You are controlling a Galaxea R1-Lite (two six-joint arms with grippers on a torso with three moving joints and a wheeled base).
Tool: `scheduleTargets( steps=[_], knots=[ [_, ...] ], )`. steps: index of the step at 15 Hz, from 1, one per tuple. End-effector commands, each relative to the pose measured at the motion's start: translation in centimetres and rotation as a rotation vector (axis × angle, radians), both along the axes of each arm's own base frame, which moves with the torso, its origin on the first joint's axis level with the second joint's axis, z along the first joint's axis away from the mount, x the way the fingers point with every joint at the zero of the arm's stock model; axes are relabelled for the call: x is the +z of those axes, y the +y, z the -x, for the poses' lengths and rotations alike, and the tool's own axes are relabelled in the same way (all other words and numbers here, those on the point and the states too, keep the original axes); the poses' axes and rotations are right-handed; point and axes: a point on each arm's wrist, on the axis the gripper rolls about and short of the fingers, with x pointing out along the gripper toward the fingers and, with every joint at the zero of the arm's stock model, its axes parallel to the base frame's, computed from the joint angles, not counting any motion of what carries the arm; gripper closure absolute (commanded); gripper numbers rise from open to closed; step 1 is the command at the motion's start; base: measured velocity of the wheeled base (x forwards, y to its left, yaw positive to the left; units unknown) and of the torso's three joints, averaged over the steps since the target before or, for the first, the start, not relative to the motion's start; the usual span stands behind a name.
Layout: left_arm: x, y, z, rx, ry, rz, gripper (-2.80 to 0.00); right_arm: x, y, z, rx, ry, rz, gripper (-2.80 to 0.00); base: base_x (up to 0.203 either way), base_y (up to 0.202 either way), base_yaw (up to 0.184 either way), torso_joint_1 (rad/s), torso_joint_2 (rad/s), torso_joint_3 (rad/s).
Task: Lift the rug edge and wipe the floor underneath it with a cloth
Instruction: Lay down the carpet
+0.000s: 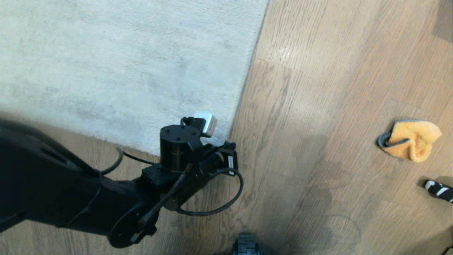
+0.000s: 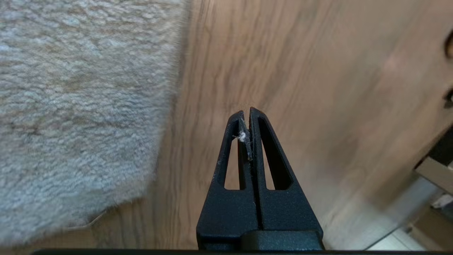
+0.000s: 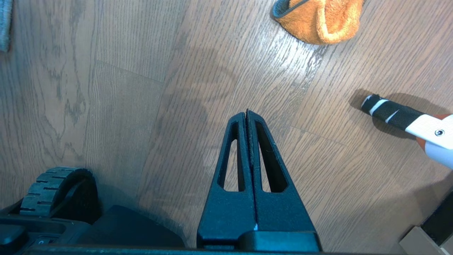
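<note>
Closest to the head camera, the left arm's thick black links fill the lower left, cut off at the frame edge, and its wrist housing hides the fingers from above. Seen from the wrist, the left gripper (image 2: 249, 113) is pressed tight together with nothing held, only a wisp of pale fluff caught between the tips. It hangs over bare floor (image 1: 304, 148) just beside the rug's corner, pointing downward.

The rug (image 1: 124, 67) lies flat, its long side edge running away from the robot and leaning slightly rightward; its far parts are cut off.

The right gripper (image 3: 247, 115) is likewise closed and empty, high over the planks, well apart from the rug.

The cloth (image 1: 410, 140) sits crumpled on the floor far to the rug's right, dark edging toward the rug. Near it a black-and-white-striped handle (image 1: 439, 190) pokes in, mostly out of frame. A treaded wheel (image 3: 56, 191) shows partly.
</note>
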Motion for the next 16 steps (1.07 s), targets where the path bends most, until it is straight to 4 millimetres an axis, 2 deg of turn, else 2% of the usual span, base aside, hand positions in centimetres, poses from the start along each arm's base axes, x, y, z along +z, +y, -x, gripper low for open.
scheduleTargets(
  steps=[1, 4, 7, 9, 13, 16],
  knots=[
    [0.3, 0.9, 0.8, 0.005, 0.019, -0.029, 0.00, 0.0, 0.0, 0.0, 0.001, 0.001, 0.000, 0.00, 0.000, 0.000, 0.000, 0.000, 0.00, 0.000],
    [-2.0, 3.0, 0.4, 0.041, 0.060, -0.204, 0.00, 0.0, 0.0, 0.0, 0.001, 0.001, 0.000, 0.00, 0.000, 0.000, 0.000, 0.000, 0.00, 0.000],
    [-4.7, 4.3, -0.1, 0.062, 0.124, -0.305, 0.00, 0.0, 0.0, 0.0, 0.001, -0.001, 0.000, 0.00, 0.000, 0.000, 0.000, 0.000, 0.00, 0.000],
    [-6.1, 5.3, -1.0, 0.068, 0.130, -0.399, 0.00, 0.0, 0.0, 0.0, 0.001, 0.001, 0.000, 0.00, 0.000, 0.000, 0.000, 0.000, 0.00, 0.000],
    [-7.6, 6.0, -2.3, 0.068, 0.130, -0.483, 0.00, 0.0, 0.0, 0.0, 0.001, 0.001, 0.000, 0.00, 0.000, 0.000, 0.000, 0.000, 0.00, 0.000],
    [-7.3, 6.8, -3.5, 0.076, 0.093, -0.514, 0.00, 0.0, 0.0, 0.0, 0.001, 0.001, 0.000, 0.00, 0.000, 0.000, 0.000, 0.000, 0.00, 0.000]
  ],
)
